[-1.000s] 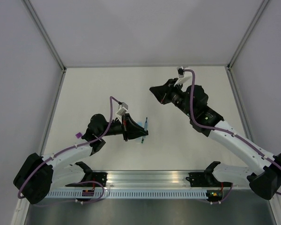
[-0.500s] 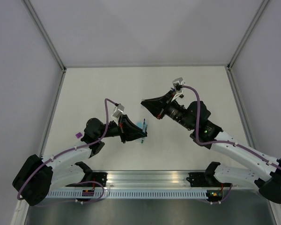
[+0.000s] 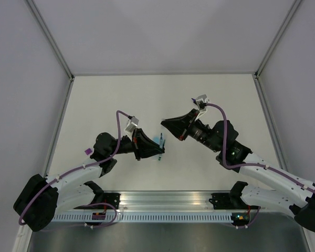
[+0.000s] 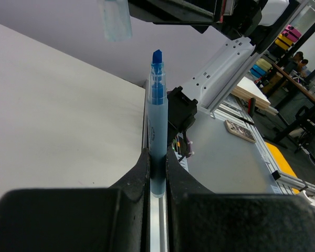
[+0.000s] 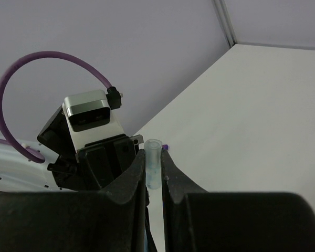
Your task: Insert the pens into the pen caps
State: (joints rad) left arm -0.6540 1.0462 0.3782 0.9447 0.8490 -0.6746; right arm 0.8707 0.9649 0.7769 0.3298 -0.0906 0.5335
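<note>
My left gripper is shut on the pale-blue highlighter. In the left wrist view the highlighter stands upright between the fingers, its bare blue tip up. My right gripper is shut on the pale-blue pen cap, open end outward. The cap hangs a little above and to the left of the tip, apart from it. A purple cap lies on the table by the left arm. A dark-blue tip shows behind my right gripper's camera.
The white table has grey walls on three sides. An aluminium rail with both arm bases runs along the near edge. The left arm's wrist camera faces my right gripper closely.
My right gripper has swung from the back right down and left with the cap, close to the highlighter's tip. My left gripper has shifted slightly left, still holding the highlighter.
</note>
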